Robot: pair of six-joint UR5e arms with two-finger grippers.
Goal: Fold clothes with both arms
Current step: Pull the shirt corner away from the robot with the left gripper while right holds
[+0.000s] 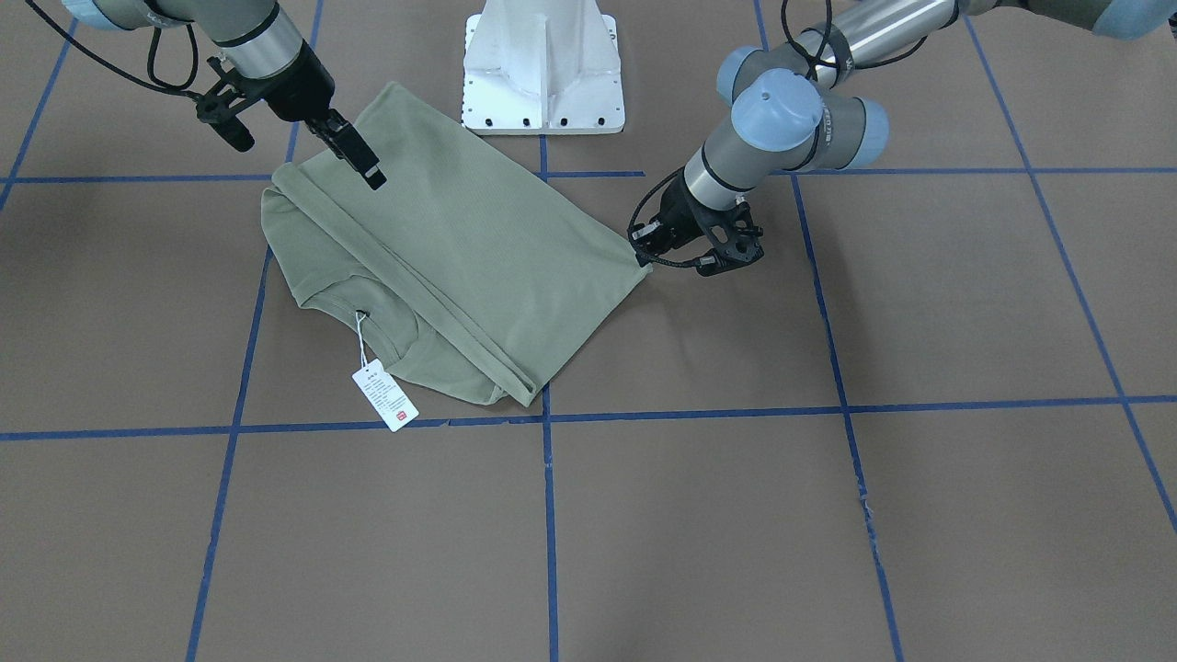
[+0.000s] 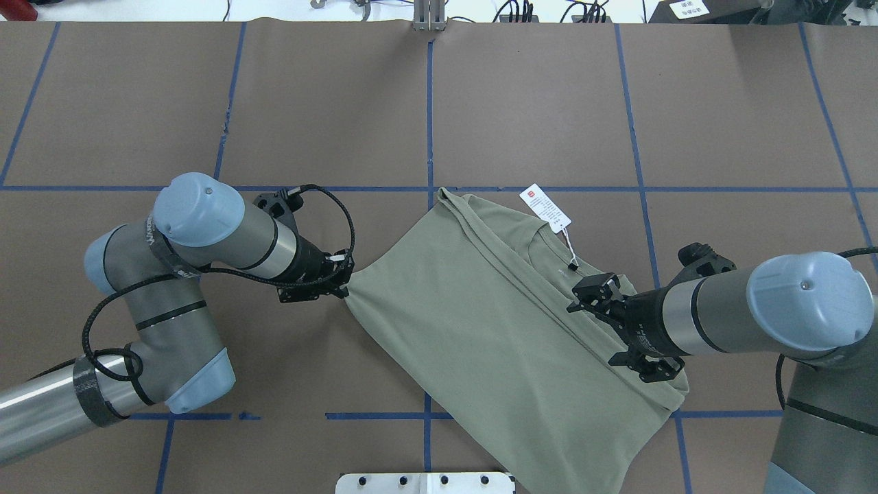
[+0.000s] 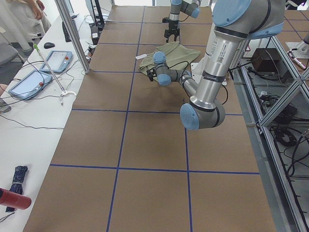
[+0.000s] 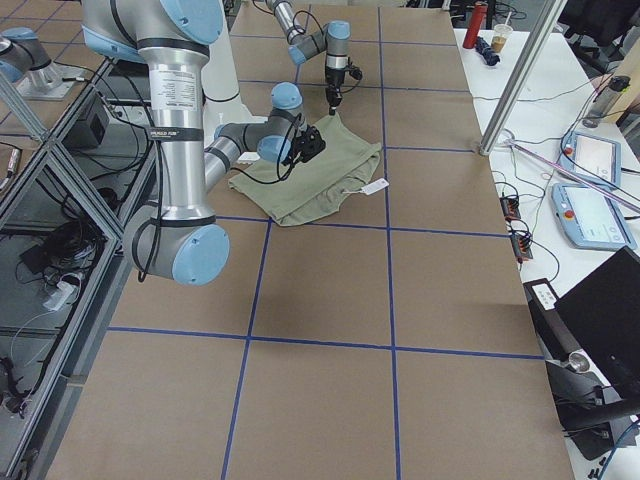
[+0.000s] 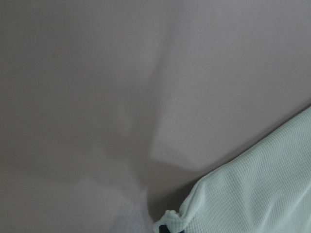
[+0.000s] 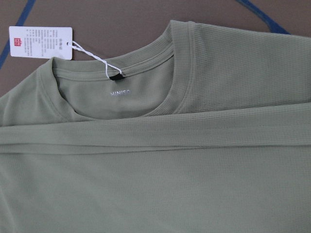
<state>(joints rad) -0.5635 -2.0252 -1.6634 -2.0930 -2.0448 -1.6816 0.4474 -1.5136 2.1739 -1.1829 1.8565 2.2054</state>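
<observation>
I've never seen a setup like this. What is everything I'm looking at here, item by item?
olive-green long-sleeved knit shirt: one, partly folded, on the table between the arms
white paper hang tag: one, on a string from the collar, lying on the table
brown paper table cover: one, crossed by blue tape lines
white metal base pedestal: one, at the robot's edge of the table
grey touchscreen tablets: two, on the white side bench
left arm: silver-grey, light-blue caps
right arm: the same colours
left fingers: black, pinching a shirt corner
right fingers: black, over the shirt near the collar; open
</observation>
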